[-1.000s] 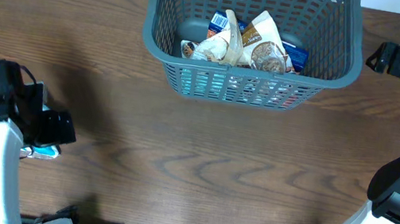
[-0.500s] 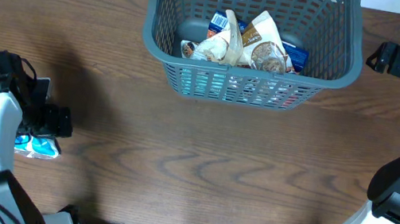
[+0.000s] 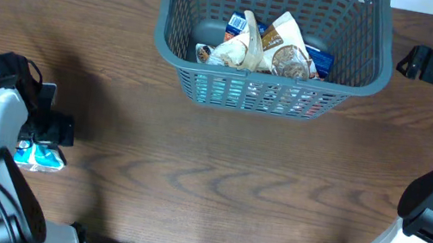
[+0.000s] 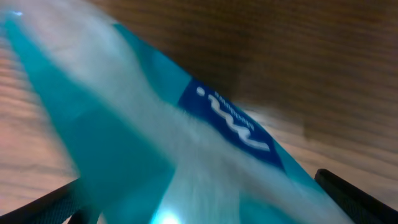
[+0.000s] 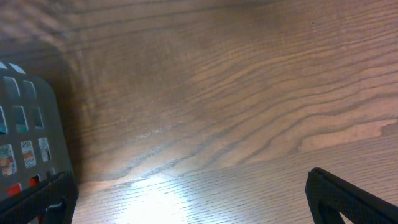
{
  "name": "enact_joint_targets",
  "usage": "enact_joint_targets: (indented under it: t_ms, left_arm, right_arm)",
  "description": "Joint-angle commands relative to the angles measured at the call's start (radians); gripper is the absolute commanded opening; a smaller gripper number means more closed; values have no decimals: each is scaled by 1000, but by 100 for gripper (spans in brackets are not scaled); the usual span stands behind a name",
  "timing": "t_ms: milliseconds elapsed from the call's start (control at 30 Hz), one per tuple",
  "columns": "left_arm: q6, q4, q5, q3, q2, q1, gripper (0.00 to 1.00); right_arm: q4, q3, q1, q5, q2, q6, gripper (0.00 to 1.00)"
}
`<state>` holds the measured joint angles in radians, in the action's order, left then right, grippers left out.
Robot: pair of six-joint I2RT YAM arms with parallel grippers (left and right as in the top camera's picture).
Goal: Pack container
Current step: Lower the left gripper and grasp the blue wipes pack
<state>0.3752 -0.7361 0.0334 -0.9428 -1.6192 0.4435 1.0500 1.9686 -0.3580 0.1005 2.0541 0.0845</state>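
Since the earlier frames, the left gripper (image 3: 53, 132) had been lowered toward the table, and more of the teal packet (image 3: 41, 156) had been uncovered beneath it. The packet was seen lying flat on the wooden table (image 3: 210, 164), well apart from the container, off its near left corner. In the left wrist view the packet was blurred; a dark blue label (image 4: 233, 121) could be made out on it. The left fingers (image 4: 357, 196) were spread wide, one at each side of the packet, with nothing gripped. The container was placed at the far middle of the table, with several snack packets (image 3: 263, 46) heaped inside. The right gripper (image 3: 409, 60) was held just beside the container's right wall, its fingers likewise parted and empty.
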Motion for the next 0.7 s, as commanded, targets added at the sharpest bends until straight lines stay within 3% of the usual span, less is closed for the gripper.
enact_joint_targets:
  t_ms: [0, 333, 367, 400, 433, 533, 600, 667]
  left_arm:
    - [20, 19, -3, 0, -45, 5, 99]
    - [20, 88, -25, 1, -84, 5, 89]
    - [20, 88, -26, 1, -89, 5, 82]
    - [19, 88, -26, 1, -95, 5, 71]
    - [15, 88, -26, 1, -100, 5, 51]
    - [5, 90, -26, 1, -102, 5, 21]
    - [5, 89, -26, 1, -102, 5, 6]
    - [5, 89, -32, 1, -102, 5, 6]
  right_arm:
    - [0, -1, -8, 1, -33, 11, 99]
    - [1, -1, -8, 1, -33, 10, 99]
    - [1, -1, -8, 1, -33, 10, 99]
    - [1, -1, -8, 1, -33, 10, 99]
    - [1, -1, -8, 1, -33, 10, 99]
    - [0, -1, -8, 1, -33, 10, 99]
    - [-2, -1, -8, 1, -33, 10, 99]
    - [-3, -1, -8, 1, -33, 10, 99]
